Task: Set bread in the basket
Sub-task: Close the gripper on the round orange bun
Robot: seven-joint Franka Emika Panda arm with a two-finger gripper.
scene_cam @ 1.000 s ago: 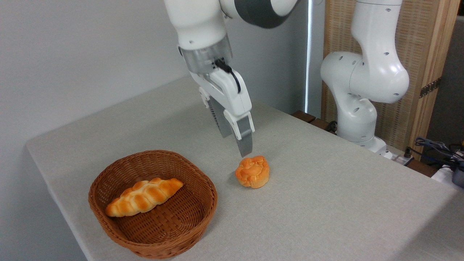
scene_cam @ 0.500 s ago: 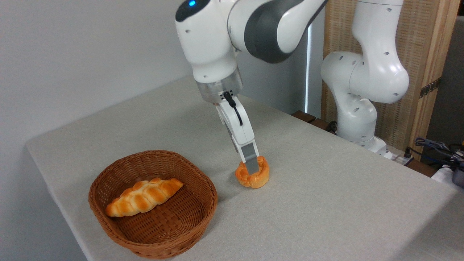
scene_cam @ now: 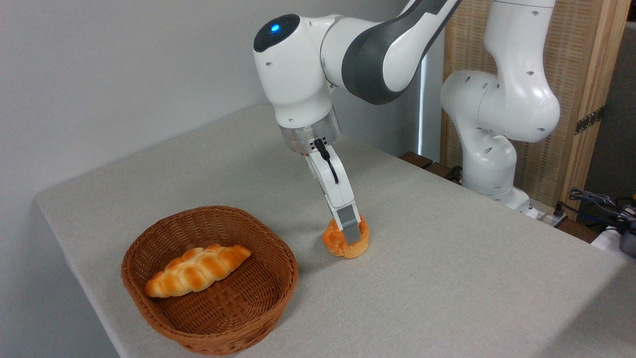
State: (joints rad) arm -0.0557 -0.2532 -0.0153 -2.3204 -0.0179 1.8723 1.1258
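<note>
The bun (scene_cam: 343, 242) is round, so no long axis can be made out; it sits upright on the table (scene_cam: 447, 278), knotted top upward, just right of the basket (scene_cam: 164, 308) and apart from it. It is orange-golden and chunky. The gripper (scene_cam: 351, 233) is set down over it, the near finger (scene_cam: 350, 229) lying against its front face. The far finger is hidden, so whether the fingers are clamped cannot be told. A braided loaf (scene_cam: 198, 269) lies in the basket.
</note>
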